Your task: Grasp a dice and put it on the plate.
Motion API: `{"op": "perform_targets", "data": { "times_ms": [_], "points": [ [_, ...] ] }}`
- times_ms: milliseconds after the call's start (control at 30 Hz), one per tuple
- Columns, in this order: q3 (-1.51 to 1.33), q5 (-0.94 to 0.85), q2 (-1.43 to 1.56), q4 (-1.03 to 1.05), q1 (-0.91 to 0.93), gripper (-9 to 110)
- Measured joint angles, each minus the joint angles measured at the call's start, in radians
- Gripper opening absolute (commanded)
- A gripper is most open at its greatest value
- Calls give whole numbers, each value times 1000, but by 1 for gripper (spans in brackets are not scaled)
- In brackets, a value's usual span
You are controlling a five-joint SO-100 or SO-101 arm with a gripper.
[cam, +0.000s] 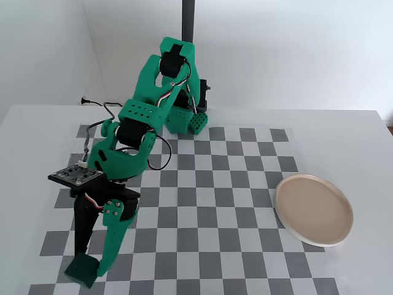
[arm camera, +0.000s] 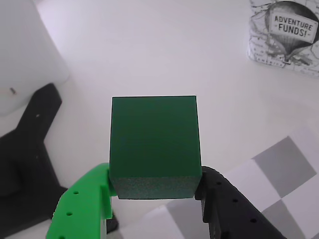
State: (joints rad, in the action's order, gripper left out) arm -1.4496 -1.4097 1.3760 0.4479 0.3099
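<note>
Gripper clamped on the dice, low in the frame

In the wrist view a green finger and a black finger press the lower corners of the dark green cube, which fills the middle of the frame; both fingers are cut off by the bottom edge. In the fixed view the gripper points down at the lower left, the dice between its tips at the board's edge, though whether it touches the surface is unclear. The plate lies well apart at the right, bare. The checkered mat covers a white table against white walls. A printed box reading "ADVENTURE FUNDS!" sits cropped at the wrist view's upper right, and a black stand is cut off at its left
</note>
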Motion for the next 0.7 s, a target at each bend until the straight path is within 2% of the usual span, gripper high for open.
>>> {"op": "perform_targets", "data": {
  "times_ms": [700],
  "points": [
    [-321,-48,342,-38,-281,-4]
  ]
}}
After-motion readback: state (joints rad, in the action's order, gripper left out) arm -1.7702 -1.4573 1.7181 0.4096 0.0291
